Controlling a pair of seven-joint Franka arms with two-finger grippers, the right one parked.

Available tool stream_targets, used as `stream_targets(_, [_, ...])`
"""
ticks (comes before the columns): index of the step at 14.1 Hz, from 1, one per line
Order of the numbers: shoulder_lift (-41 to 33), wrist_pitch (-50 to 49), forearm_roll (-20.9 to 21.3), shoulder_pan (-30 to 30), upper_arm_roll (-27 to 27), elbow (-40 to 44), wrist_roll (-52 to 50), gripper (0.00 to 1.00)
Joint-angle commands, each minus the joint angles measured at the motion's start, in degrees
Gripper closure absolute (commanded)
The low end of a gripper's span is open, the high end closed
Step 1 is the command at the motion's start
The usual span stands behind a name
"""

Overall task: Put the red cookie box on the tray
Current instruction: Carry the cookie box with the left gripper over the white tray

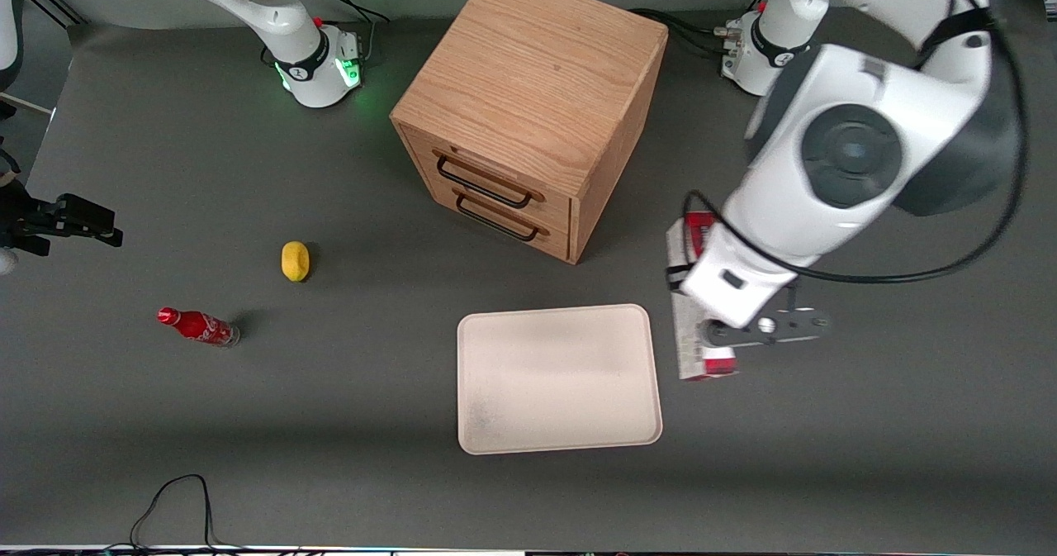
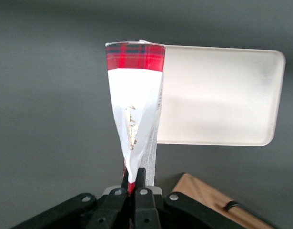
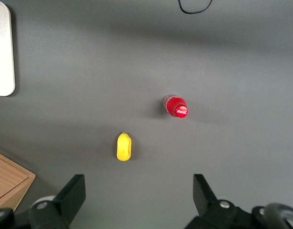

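The red cookie box (image 1: 687,325) is a long thin carton, white-faced with red tartan ends, held on edge. My left gripper (image 1: 731,331) is shut on it near one end; the arm hides part of the box in the front view. In the left wrist view the box (image 2: 136,105) runs straight out from between the closed fingers of the gripper (image 2: 133,183). The cream tray (image 1: 557,378) lies flat on the table with nothing on it. The box is just beside the tray's edge, toward the working arm's end. The tray (image 2: 217,95) shows alongside the box's far end.
A wooden two-drawer cabinet (image 1: 528,110) stands farther from the front camera than the tray; its corner (image 2: 208,195) is close to the gripper. A yellow fruit (image 1: 295,260) and a small red cola bottle (image 1: 198,326) lie toward the parked arm's end. A black cable (image 1: 173,498) loops at the front edge.
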Motion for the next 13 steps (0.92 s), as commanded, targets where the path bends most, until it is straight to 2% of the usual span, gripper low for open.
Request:
stream_targets(1, [1.3, 3.4, 0.9, -2.3, 1.1, -0.4, -4.3, 1.0])
stream_targets(4, [3.6, 5.0, 1.4, -2.2, 1.2, -2.6, -3.5, 1.0])
stream_targets(6, [3.9, 14.2, 3.3, -2.3, 1.2, -9.4, -4.1, 1.0])
stream_targets(9, [4.6, 26.1, 3.5, -2.3, 1.2, -17.7, -4.2, 1.0])
stream_targets(13, [9.2, 33.0, 5.8, -2.3, 1.3, -20.6, -4.4, 1.0])
